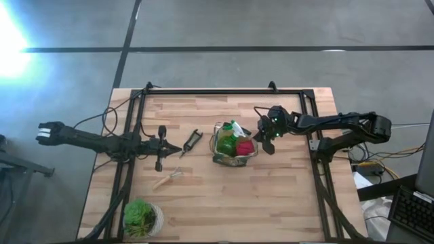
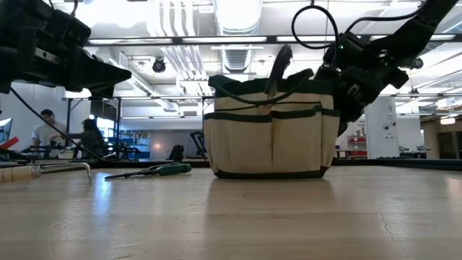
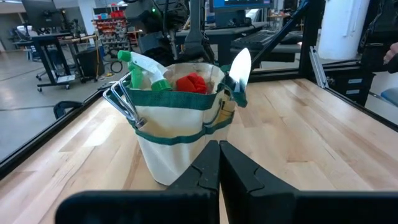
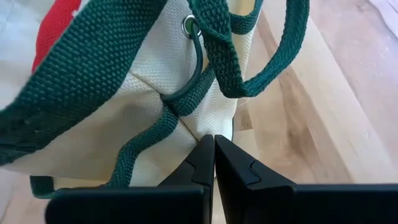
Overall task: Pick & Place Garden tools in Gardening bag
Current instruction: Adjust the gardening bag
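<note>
The beige gardening bag (image 1: 234, 146) with green trim stands at mid-table. It also shows in the low view (image 2: 271, 133) and the left wrist view (image 3: 180, 118). In it are a green spray bottle (image 3: 146, 68), a crumpled red cloth or glove, a trowel blade (image 3: 239, 65) and metal tines (image 3: 121, 102). Black pruners (image 1: 192, 141) and a wooden-handled tool (image 1: 168, 178) lie flat on the table left of the bag. My left gripper (image 1: 178, 149) is shut and empty, left of the bag. My right gripper (image 1: 266, 141) is shut and empty at the bag's right side. My right gripper's shut fingertips (image 4: 214, 149) stand right at the bag's side wall (image 4: 186, 134), just below a green strap, slanting down from the table's right. I cannot tell whether they touch the cloth.
A leafy green plant in a pale pot (image 1: 141, 217) stands at the near left corner. A black frame rail (image 1: 224, 91) runs along the table's far edge and down both sides. There is bare tabletop near and right of the bag.
</note>
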Tool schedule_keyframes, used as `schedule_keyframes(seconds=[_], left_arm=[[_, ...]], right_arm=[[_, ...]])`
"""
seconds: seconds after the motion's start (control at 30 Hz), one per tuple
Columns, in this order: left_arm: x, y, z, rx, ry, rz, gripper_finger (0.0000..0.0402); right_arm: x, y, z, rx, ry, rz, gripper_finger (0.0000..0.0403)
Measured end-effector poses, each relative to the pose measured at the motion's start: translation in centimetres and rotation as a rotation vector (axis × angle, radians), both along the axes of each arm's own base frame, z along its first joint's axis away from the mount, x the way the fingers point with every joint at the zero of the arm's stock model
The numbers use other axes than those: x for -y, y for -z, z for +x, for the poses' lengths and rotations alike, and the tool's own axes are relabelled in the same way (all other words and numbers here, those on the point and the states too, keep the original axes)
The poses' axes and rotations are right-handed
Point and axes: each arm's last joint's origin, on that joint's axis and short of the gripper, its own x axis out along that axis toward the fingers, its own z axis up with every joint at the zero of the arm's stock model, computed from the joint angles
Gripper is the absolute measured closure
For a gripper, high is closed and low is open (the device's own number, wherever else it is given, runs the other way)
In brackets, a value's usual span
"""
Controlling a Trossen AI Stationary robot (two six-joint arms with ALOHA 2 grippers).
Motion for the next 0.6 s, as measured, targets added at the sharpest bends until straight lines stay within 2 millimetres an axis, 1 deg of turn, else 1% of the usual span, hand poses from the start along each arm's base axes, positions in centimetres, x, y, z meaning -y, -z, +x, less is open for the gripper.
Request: schedule_keyframes(seconds=[0.23, 0.6], left_arm=[[0.0, 0.0, 0.0, 0.000, 0.000, 0.000, 0.0394], [0.0, 0.0, 0.0, 0.001, -0.002, 0.000, 0.0394]], right_arm=[[-0.2, 0.0, 0.0, -0.008, 0.016, 0.024, 0.0394], [-1.9, -0.3, 0.9, 0.009, 0.017, 0.115, 0.0394]])
